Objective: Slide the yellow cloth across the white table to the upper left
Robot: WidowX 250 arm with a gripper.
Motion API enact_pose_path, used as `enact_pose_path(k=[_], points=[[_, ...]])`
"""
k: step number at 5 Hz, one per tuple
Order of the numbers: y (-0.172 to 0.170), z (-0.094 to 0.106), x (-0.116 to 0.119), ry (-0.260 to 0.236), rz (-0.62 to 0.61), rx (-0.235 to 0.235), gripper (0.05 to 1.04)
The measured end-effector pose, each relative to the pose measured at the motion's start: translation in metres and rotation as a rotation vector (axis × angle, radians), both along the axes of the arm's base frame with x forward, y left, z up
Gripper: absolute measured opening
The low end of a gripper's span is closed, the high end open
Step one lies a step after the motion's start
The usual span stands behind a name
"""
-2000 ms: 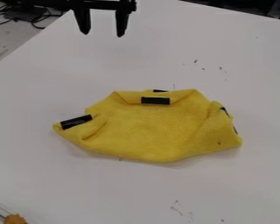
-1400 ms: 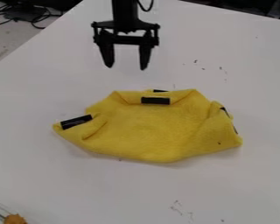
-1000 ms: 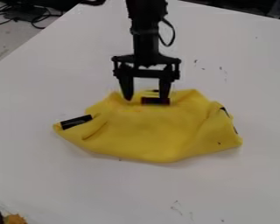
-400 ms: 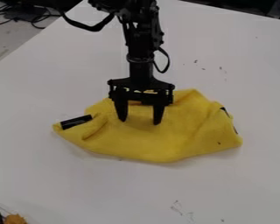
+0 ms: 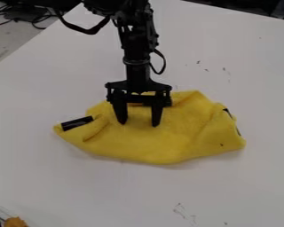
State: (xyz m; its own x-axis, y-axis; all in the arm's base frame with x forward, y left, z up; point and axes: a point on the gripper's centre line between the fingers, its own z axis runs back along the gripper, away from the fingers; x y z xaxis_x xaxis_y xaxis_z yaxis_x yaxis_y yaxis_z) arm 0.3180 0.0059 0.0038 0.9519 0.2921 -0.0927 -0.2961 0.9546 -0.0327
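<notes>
2 fingers of the gripper stand wide apart over the yellow cloth; contact is unclear. It came from 12 o'clock, then eased towards 9, probably bringing a fold within reach. Unmoved, the cloth lies mid-table, a black strip at 9 o'clock.

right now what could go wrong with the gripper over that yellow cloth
The gripper is open above a fairly flat part of the yellow cloth, so closing there might pinch little or nothing. The cloth's edges are folded inward, so a lift could shift or undo those folds.
</notes>
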Motion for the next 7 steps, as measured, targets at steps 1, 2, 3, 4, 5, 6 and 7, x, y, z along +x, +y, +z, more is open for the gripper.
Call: enact_pose_path(k=[1, 2, 3, 4, 5, 6, 7], points=[[0.013, 0.000, 0.004, -0.009, 0.002, 0.007, 1.000], [0.029, -0.001, 0.012, 0.011, -0.006, 0.023, 1.000], [0.050, -0.001, 0.016, 0.003, -0.005, 0.031, 1.000], [0.069, -0.001, 0.014, 0.011, 0.016, 0.033, 1.000], [0.094, -0.002, 0.012, -0.011, 0.036, 0.022, 1.000], [0.115, -0.002, 0.008, -0.021, 0.046, 0.016, 1.000], [0.133, -0.001, 0.005, -0.033, 0.055, 0.020, 1.000]])
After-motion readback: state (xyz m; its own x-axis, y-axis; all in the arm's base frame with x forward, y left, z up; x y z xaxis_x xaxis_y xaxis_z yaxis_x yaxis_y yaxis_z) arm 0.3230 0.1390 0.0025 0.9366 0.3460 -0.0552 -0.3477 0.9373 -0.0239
